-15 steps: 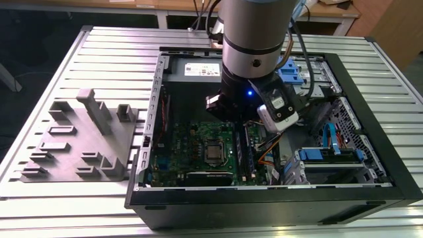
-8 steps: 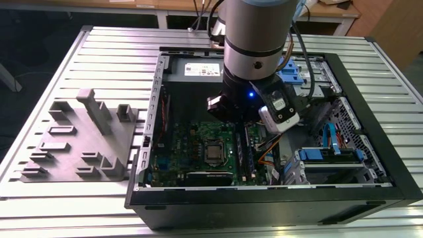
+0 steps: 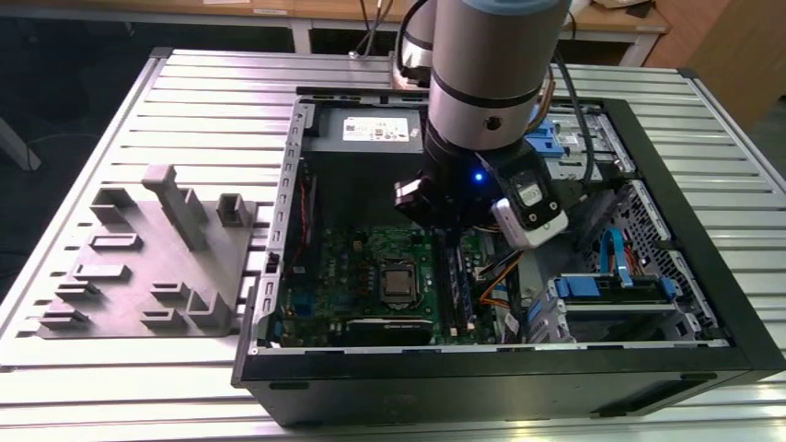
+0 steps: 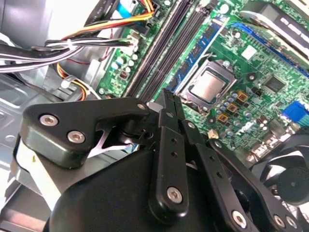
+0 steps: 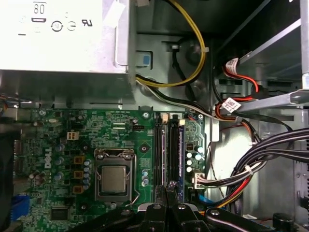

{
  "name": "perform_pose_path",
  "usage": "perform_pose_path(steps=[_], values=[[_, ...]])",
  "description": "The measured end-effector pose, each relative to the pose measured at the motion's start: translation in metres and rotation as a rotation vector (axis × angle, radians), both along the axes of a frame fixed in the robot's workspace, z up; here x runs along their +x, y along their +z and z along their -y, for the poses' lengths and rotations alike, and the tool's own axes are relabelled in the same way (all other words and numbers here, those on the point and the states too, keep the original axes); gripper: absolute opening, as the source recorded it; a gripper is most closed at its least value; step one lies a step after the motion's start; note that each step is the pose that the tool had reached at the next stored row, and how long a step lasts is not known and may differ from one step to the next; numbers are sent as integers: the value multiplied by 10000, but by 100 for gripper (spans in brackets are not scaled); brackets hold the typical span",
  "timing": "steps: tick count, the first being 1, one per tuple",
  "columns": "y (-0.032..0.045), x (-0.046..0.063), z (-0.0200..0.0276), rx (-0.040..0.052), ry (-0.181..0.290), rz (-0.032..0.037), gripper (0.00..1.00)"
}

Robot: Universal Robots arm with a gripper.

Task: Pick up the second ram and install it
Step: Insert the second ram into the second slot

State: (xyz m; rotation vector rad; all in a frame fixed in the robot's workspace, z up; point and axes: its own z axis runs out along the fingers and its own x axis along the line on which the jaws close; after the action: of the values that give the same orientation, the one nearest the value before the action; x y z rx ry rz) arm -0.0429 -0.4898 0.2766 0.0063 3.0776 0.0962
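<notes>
Gripper (image 4: 167, 99) down inside the case now, fingers (image 4: 161, 116) pinched close together, and nothing clear to see gripped between them. In the first wrist view the gripper (image 5: 166, 189) hangs right over the near end of the black slot rails (image 5: 158, 154). Just past the tips, one rail over, a blue-green ram stick (image 4: 202, 52) stands upright in its slot (image 5: 180, 154); first or second, I cannot tell. Beyond that, the bare processor (image 4: 208, 86). On the other flank, bundled cables (image 4: 96, 46). Further out, the grey power-supply box (image 5: 63, 34). In the exterior view the arm (image 3: 485, 83) drops into the open computer case (image 3: 687, 147), with a grey parts fixture (image 3: 160, 267) well apart on the slatted table (image 3: 221, 92).
</notes>
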Motion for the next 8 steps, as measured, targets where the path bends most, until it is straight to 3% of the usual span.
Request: perform_pose_path(steps=[8], values=[[-10,82,-1,-1,0,-10,8]])
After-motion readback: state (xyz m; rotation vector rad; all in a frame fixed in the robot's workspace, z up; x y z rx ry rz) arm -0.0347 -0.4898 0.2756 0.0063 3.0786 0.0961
